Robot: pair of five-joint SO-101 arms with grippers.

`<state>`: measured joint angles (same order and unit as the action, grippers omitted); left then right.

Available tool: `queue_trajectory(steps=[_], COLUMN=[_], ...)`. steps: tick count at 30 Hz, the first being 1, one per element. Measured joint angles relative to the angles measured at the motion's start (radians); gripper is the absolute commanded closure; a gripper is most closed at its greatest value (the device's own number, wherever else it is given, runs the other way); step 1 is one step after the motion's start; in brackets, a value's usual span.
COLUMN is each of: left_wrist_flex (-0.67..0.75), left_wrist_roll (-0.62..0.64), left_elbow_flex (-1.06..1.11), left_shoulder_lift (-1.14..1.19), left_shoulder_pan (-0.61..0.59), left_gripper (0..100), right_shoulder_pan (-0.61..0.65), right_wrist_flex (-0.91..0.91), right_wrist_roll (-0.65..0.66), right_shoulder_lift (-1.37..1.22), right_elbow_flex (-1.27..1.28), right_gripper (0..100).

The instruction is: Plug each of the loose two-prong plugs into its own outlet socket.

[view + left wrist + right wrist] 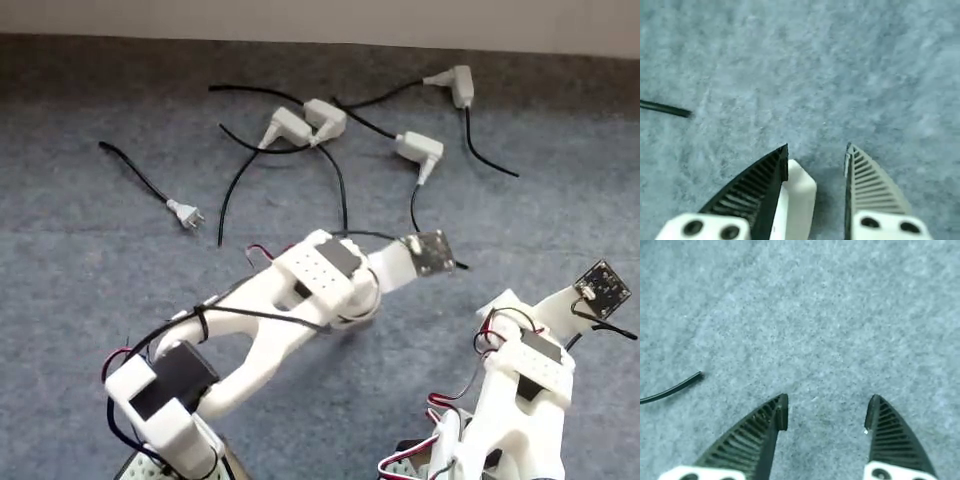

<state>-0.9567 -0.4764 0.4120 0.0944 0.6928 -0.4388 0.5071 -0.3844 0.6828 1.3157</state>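
A loose two-prong plug [185,213] on a black cord lies at the left of the grey carpet. Farther back lie several white socket bodies on black cords: two touching each other [307,122], one to their right [420,148], one at the far right [460,85]. My left gripper [817,147] is open just above the carpet. A white plastic body [799,197] rests against its black finger [765,185], with a gap to the other finger. My right gripper [829,397] is open over bare carpet with nothing between its fingers.
One arm [320,275] stretches from the front left to the middle of the carpet, and a cord [413,205] runs under its tip. The other arm [530,370] stands at the front right. Cut cord ends [665,108] [670,387] lie beside each gripper.
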Motion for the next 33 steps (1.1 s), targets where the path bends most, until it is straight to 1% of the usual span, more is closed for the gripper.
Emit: queue_trajectory(steps=[3,5,8,10,14,18,20,23,26,29,31,33], left_wrist_flex=[-0.057,-0.086,-0.1,-0.1,-0.1,-0.1,-0.101,-0.101,-0.101,-0.107,-0.112,-0.114], left_wrist_roll=[0.0,0.0,0.0,0.0,0.0,0.0,0.02,0.133,0.265,0.394,0.457,0.522], left_elbow_flex=[0.0,0.0,-0.005,-0.031,-0.1,-0.183,-0.226,-0.313,-0.404,-0.503,-0.571,-0.637], left_shoulder_lift=[0.0,0.0,0.0,0.002,-0.011,-0.083,-0.123,-0.149,-0.127,-0.032,0.058,0.155], left_shoulder_pan=[0.035,0.044,0.041,0.038,-0.012,-0.092,-0.153,-0.292,-0.466,-0.62,-0.69,-0.736], left_gripper=[81,82,85,86,86,86,86,82,79,79,79,79], right_shoulder_pan=[0.0,0.0,0.0,0.0,0.0,0.0,0.0,0.0,0.0,0.0,0.0,0.008], right_wrist_flex=[0.0,0.0,0.0,0.0,0.0,0.0,0.0,0.0,0.0,0.0,0.0,0.0], right_wrist_roll=[0.0,0.0,0.0,0.0,0.0,0.0,0.0,0.0,0.0,0.0,0.0,0.0], right_shoulder_lift=[0.0,0.0,0.0,0.0,0.0,0.0,0.0,0.0,0.0,0.0,0.0,0.0], right_elbow_flex=[0.0,0.0,0.0,0.0,0.0,0.0,0.0,0.0,0.0,0.0,0.0,0.0], right_gripper=[75.1,75.1,75.1,75.1,75.1,75.1,75.1,75.1,75.1,75.1,75.1,75.1])
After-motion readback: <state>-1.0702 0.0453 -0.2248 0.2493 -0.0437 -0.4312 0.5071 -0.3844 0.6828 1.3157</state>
